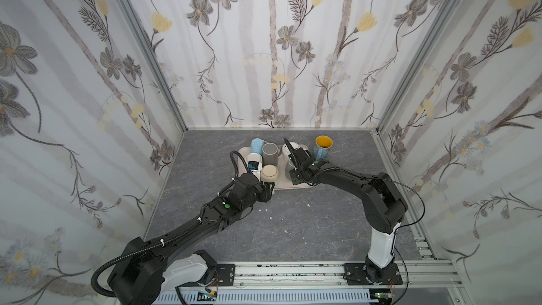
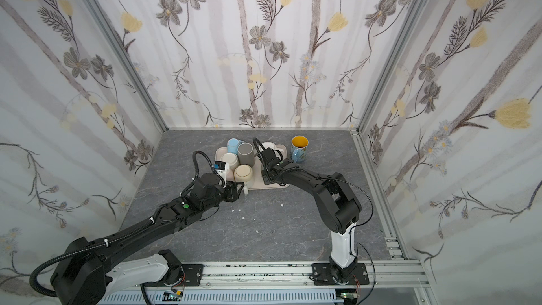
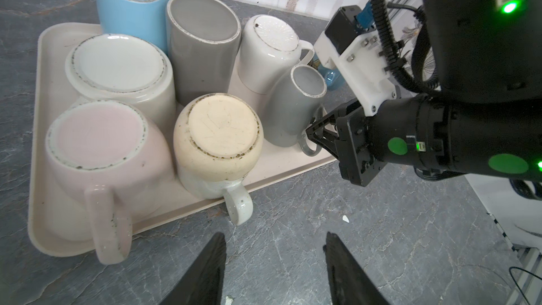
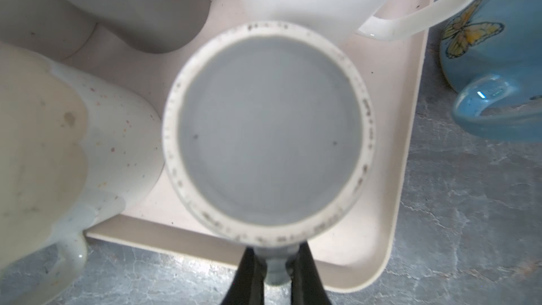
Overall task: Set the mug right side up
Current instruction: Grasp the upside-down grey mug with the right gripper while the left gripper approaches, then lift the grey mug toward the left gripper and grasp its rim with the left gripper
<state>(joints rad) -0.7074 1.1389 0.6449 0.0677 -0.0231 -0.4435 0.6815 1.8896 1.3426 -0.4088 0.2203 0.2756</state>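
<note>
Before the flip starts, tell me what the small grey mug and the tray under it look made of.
Small grey mug: likely glazed ceramic; smooth grey wall with a soft sheen, and a bare, speckled whitish foot ring around its base.
Tray: probably matte plastic or melamine; dull beige, rounded moulded rim, no shine.

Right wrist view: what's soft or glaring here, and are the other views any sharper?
Right wrist view: the grey mug fills the frame, its base ring blurred; small glare on the blue butterfly mug handle. Left wrist view: sharp. Both top views: even light, walls bowed by the wide lens.
</note>
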